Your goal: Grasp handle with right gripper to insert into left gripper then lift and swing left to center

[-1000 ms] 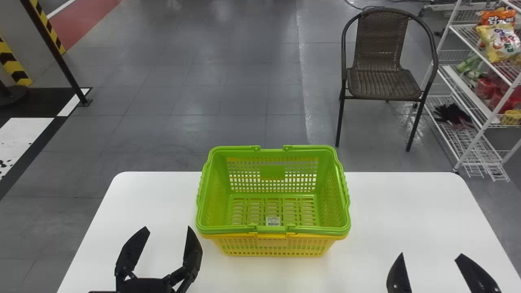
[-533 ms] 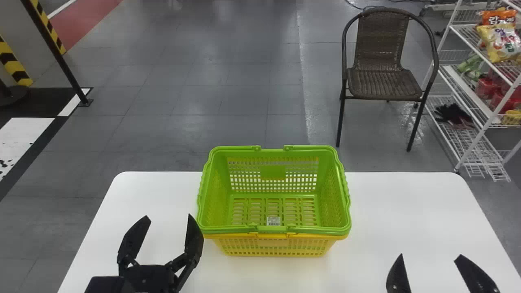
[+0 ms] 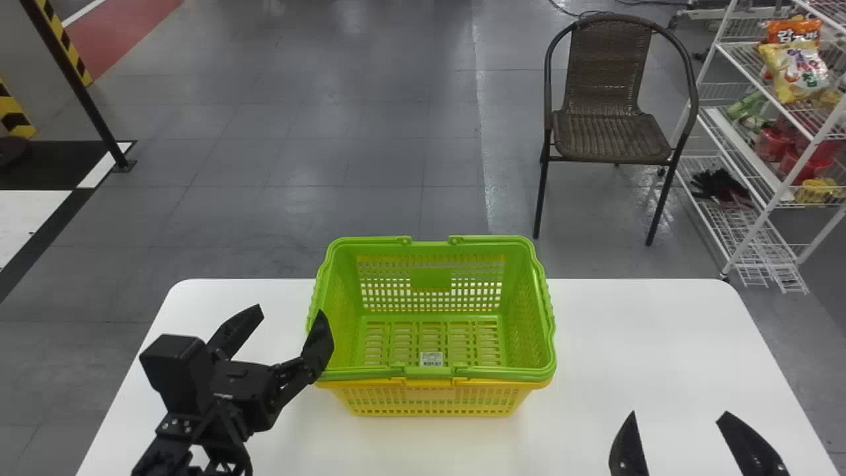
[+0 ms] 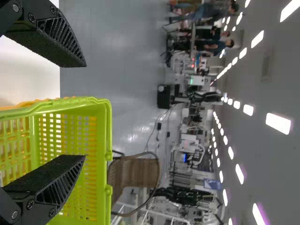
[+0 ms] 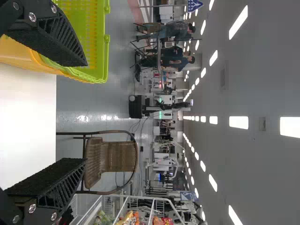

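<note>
green basket (image 3: 431, 279): sitting upright near the middle of the table, nesting inside a yellow basket (image 3: 429, 400) whose rim and near wall are showing below it. left handle (image 3: 320, 281) and right handle (image 3: 546, 304): both green, ridged, lying folded down along the left and right sides of the green basket's rim, nothing gripping either. label (image 3: 431, 359): white, lying on the basket's floor toward the near wall. left gripper (image 3: 291, 311): black, two flat fingers spreading apart and holding nothing, hovering at the near left of the green basket; its right-hand finger is overlapping the basket's left rim in the head view, whether touching or clear one cannot tell. right gripper (image 3: 680, 414): same pattern, fingers standing wide apart, holding nothing, waiting over the near right of the table, well apart from the baskets. table (image 3: 628, 330): white top, rounded far corners, carrying both baskets. chair (image 3: 611, 135): brown woven seat and back, dark frame, standing on the floor beyond the table, far right. wire rack (image 3: 758, 225): white, standing to the right of the chair, bearing snack bags (image 3: 798, 71) on an upper shelf, red packs (image 3: 803, 158) on a middle shelf and dark gloves (image 3: 720, 185) on a lower one. floor (image 3: 264, 218): grey, tiled, stretching away behind the table. post (image 3: 73, 84): black, leaning in appearance, standing far left beside yellow-and-black striping (image 3: 13, 118).
</note>
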{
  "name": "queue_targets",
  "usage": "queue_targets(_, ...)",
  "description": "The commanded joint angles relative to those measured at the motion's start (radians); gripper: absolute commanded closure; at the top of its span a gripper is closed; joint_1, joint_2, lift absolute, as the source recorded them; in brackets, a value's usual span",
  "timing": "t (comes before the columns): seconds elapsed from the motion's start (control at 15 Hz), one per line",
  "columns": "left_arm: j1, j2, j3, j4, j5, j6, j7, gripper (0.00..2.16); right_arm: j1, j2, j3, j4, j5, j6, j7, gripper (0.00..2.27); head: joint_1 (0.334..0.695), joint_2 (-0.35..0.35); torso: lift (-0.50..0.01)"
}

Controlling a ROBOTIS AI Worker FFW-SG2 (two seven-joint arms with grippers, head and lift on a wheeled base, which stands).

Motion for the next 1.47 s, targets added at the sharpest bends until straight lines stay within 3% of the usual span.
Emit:
queue_targets(0.0, -0.073, -0.001, 0.072, -0.016, 0.078, 0.203, -0.069, 0.11, 0.003, 0.0, 0.0, 0.0, 0.0, 0.0, 0.0, 0.09, 0.695, 0.054, 0.0)
queue_targets(0.13, -0.138, 0.005, 0.111, -0.015, 0.127, 0.307, -0.124, 0.11, 0.003, 0.0, 0.0, 0.001, 0.0, 0.0, 0.0, 0.09, 0.695, 0.061, 0.0)
queue_targets(0.73, -0.458, 0.005, 0.21, 0.104, 0.067, 0.93, -0.373, 0.11, 0.001, 0.0, 0.005, 0.015, 0.0, 0.0, 0.0, 0.09, 0.695, 0.061, 0.0)
queue_targets(1.2, -0.762, 0.094, 0.189, 0.481, 0.009, 1.013, -0.529, 0.11, 0.004, 0.0, 0.006, 0.015, 0.0, 0.003, 0.0, 0.09, 0.695, 0.055, 0.0)
queue_targets(1.4, -0.822, 0.105, 0.178, 0.593, -0.098, 1.013, -0.601, 0.11, 0.01, -0.002, 0.006, 0.015, 0.0, 0.0, 0.001, 0.09, 0.695, 0.065, 0.0)
